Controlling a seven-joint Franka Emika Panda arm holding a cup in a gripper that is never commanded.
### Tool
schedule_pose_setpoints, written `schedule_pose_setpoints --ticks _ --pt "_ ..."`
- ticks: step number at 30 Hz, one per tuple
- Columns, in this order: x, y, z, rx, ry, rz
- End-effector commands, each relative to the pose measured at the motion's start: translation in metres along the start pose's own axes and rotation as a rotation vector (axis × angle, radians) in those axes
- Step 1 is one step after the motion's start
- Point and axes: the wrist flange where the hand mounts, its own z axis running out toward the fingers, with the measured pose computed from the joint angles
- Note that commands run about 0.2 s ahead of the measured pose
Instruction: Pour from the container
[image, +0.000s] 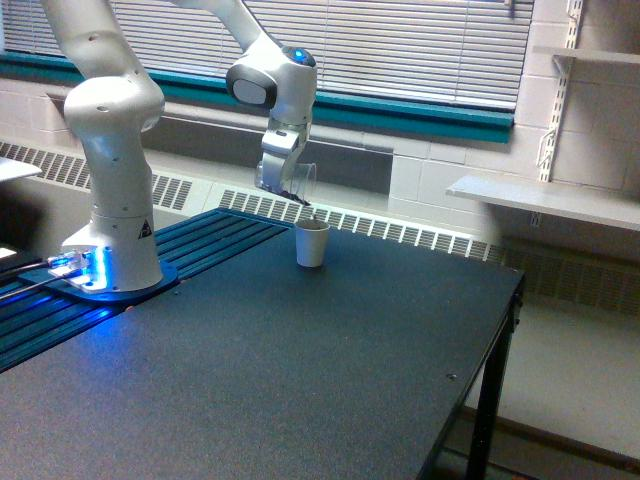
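Jaws clamped on the small clear beaker-like container, I hold it tipped above the white paper cup on the dark surface, its lip with dark grains pointing down over the cup's mouth, just apart.

Closed window blinds above a radiator grille — white block wall, shelves.
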Motion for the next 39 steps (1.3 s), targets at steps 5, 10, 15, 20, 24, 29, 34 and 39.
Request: schedule_pose_setpoints --ticks 5,10,15,20,24,29,34,39 --pt "0.0008 -0.0016 -0.0020 0.001 -0.025 -0.008" --pt "0.0009 -0.0025 -0.0033 0.004 -0.036 -0.006" --pt "0.0014 -0.0024 -0.0033 0.006 -0.038 -0.004" --pt "0.0016 -0.0023 -0.0036 0.005 -0.048 0.001" --pt "0.0024 -0.0018 -0.0039 0.003 -0.054 0.008" --pt "0.0023 -0.0014 -0.0034 0.003 -0.061 0.012" --pt "0.0019 -0.0015 -0.0037 0.005 -0.064 0.013" --pt "0.0022 -0.0019 -0.0042 0.008 -0.059 0.013"
